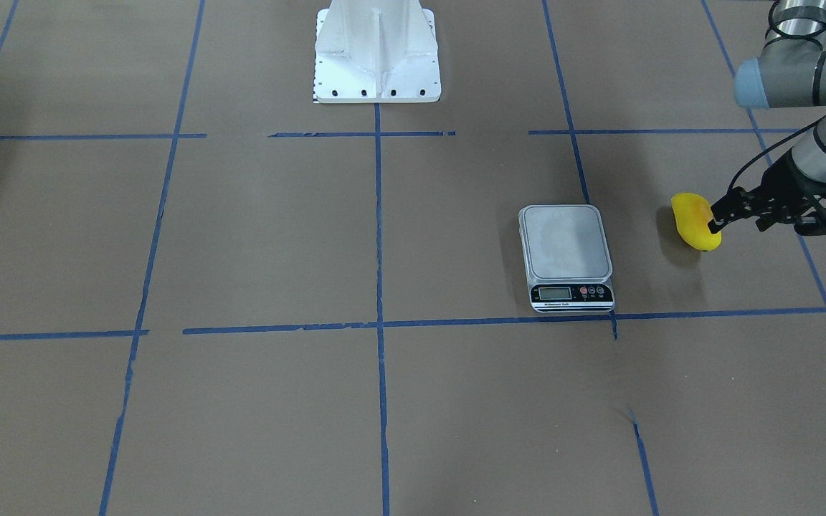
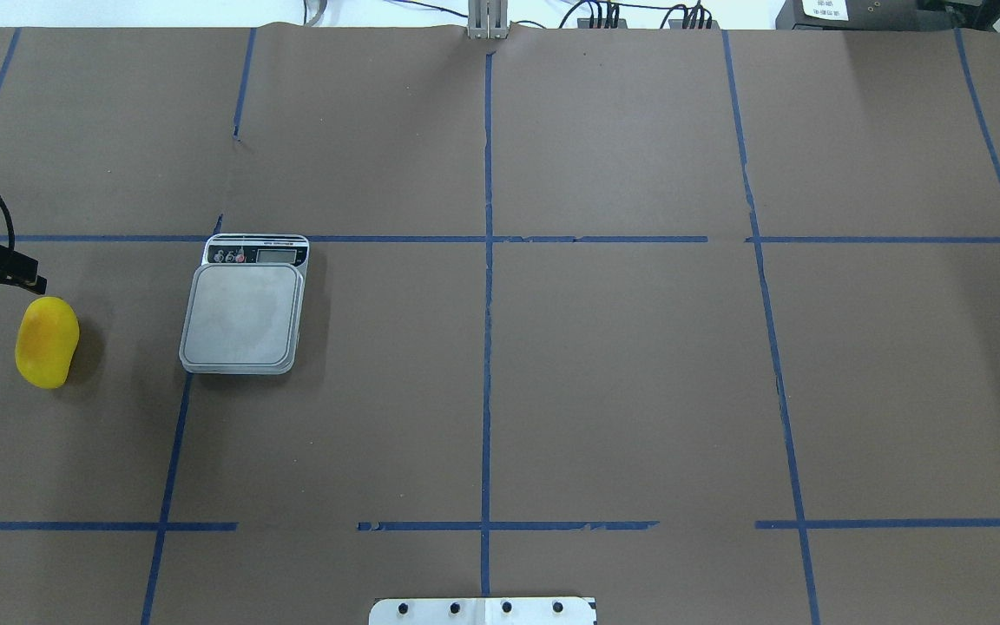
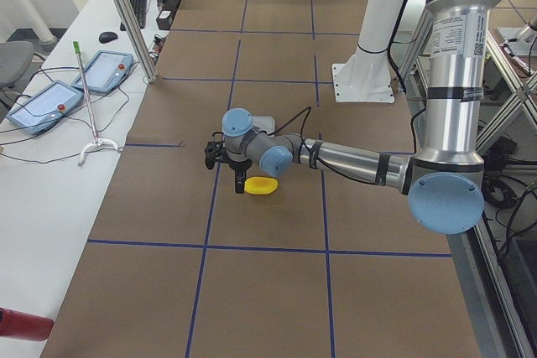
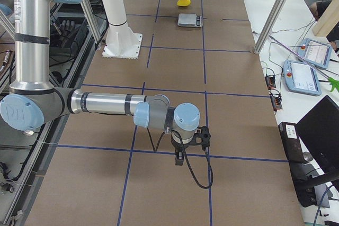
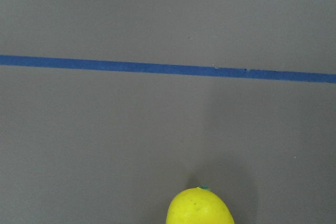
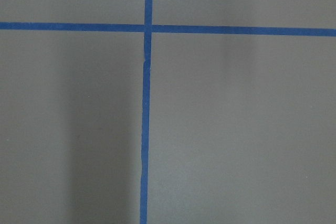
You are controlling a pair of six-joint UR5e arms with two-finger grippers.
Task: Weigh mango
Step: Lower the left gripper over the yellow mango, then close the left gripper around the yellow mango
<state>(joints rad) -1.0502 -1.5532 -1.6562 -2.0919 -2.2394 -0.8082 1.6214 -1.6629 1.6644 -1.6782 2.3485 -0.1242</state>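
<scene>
Plainly, mango (image 1: 692, 218) (on table (image 1: 241, 236)) — near scale (image 1: 567, 244).

Left wrist view crops mango (image 5: 200, 207) at bottom edge; scale (image 1: 566, 244) display unreadable.

Open strip of table (image 2: 135, 408) between mango (image 2: 47, 341) and scale (image 2: 242, 315), left tool (image 1: 738, 225) just beside mango, scale platform bare

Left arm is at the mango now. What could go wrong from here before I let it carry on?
1. The left gripper sits at the end of the mango, not over its middle; the wrist view catches only the fruit's tip. If its fingers close there, they may squeeze the smooth fruit out.
2. The scale lies close beside; a low carry may knock it.
</scene>
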